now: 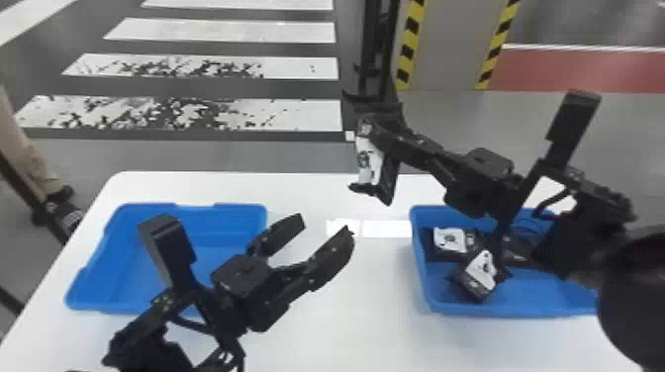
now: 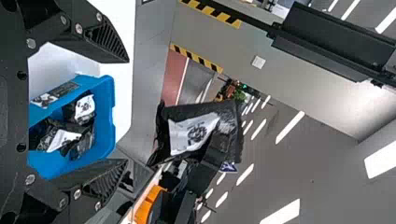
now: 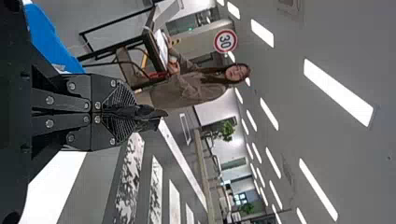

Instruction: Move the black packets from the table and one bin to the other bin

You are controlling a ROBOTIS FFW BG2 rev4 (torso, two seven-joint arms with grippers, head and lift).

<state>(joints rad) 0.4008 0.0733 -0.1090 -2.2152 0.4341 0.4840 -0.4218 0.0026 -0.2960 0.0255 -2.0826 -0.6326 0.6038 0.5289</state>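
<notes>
My right gripper [image 1: 372,124] is raised beyond the table's far edge, shut on a black packet [image 1: 372,161] with a white label, which hangs down between the two bins. In the right wrist view my right gripper [image 3: 126,112] has its fingers together on the packet's dark edge [image 3: 148,115]. My left gripper [image 1: 324,228], open and with nothing between its fingers, is over the table beside the left bin [image 1: 235,209]. The left wrist view has my left gripper [image 2: 125,111] with the held packet [image 2: 192,134] farther off. Several packets [image 1: 479,276] lie in the right bin [image 1: 420,284], partly hidden by my right arm.
Both blue bins stand on the white table [image 1: 316,341], with a gap between them. Two pale rectangles [image 1: 386,228] show on the tabletop in that gap. My right arm crosses over the right bin, and my left forearm covers the left bin's near right corner.
</notes>
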